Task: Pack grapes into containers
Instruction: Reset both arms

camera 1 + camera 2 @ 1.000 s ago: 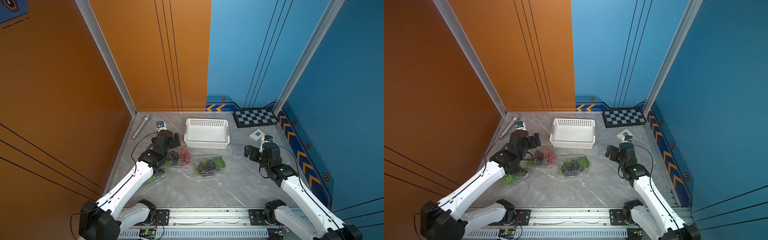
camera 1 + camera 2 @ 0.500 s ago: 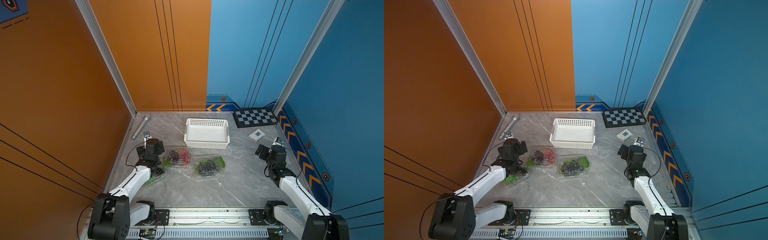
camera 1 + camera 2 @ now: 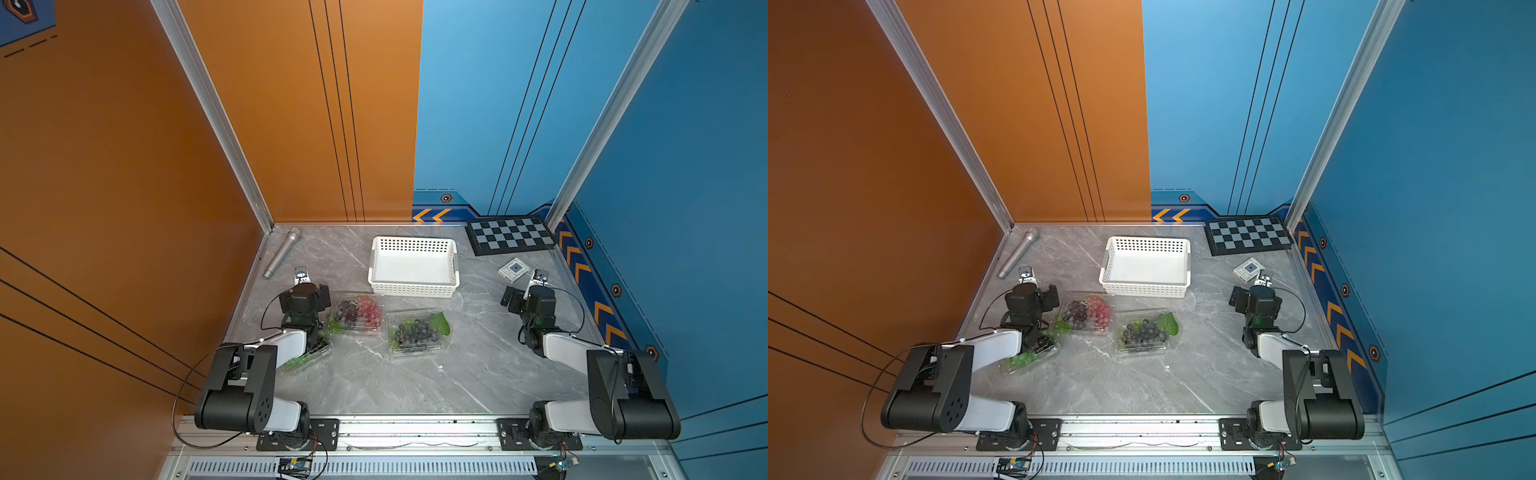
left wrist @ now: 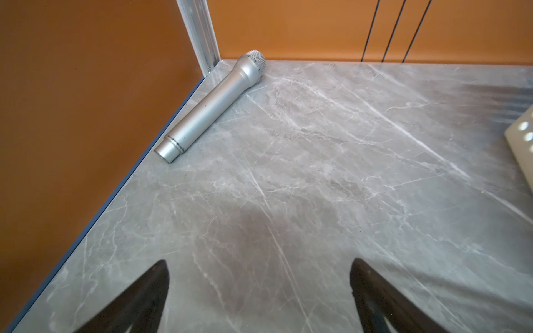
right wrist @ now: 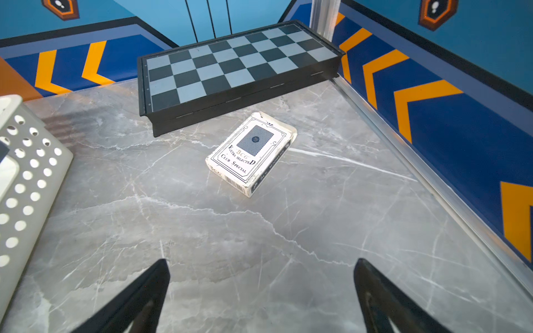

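There are three clear boxes. The first box (image 3: 374,329) has dark and red grapes (image 3: 357,311). The second box (image 3: 436,348) has dark grapes (image 3: 415,332) and one leaf (image 3: 440,324). The third box (image 3: 320,353) has green grapes (image 3: 1023,359). There is one white basket (image 3: 413,289), one silver microphone (image 3: 282,253), one checkered board (image 3: 511,239) and one box of cards (image 3: 514,269). There are two robot arms: one left arm (image 3: 291,343) and one right arm (image 3: 565,349).

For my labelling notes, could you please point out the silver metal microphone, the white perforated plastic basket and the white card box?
Silver metal microphone (image 4: 207,107): left wrist view, barrel.
White perforated plastic basket (image 3: 413,289): a top view, near wall.
White card box (image 5: 251,150): right wrist view, top face.
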`<action>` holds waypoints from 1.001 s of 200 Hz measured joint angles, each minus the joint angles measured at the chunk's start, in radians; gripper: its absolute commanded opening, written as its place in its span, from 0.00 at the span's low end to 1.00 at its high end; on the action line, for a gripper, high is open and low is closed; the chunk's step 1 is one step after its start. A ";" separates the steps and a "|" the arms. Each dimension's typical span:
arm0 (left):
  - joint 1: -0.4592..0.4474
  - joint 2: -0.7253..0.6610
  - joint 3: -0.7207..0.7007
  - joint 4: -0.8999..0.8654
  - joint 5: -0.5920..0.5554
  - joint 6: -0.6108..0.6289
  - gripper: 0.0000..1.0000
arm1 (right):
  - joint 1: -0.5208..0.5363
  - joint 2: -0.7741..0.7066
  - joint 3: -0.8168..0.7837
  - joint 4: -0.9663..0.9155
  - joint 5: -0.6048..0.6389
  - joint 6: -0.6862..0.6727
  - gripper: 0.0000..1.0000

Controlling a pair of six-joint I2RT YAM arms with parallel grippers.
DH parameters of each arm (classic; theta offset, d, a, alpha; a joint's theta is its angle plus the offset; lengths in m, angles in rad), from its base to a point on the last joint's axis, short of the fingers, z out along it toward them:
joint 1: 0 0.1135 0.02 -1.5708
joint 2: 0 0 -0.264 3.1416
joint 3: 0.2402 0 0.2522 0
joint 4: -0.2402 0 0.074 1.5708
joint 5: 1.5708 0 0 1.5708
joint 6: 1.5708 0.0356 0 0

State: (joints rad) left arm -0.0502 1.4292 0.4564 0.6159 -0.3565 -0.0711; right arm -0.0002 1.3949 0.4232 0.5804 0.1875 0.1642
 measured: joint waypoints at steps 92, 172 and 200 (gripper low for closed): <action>0.020 0.116 -0.054 0.229 0.183 0.060 0.98 | 0.027 0.145 -0.074 0.297 -0.016 -0.064 1.00; 0.018 0.118 -0.058 0.257 0.193 0.075 0.98 | 0.041 0.145 -0.071 0.320 0.000 -0.087 1.00; 0.018 0.118 -0.058 0.257 0.194 0.075 0.98 | 0.041 0.145 -0.071 0.320 0.000 -0.090 1.00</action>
State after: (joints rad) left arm -0.0322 1.5471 0.3988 0.8726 -0.1627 0.0036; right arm 0.0406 1.5394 0.3523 0.9009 0.1875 0.0742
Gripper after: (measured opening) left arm 0.983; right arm 0.999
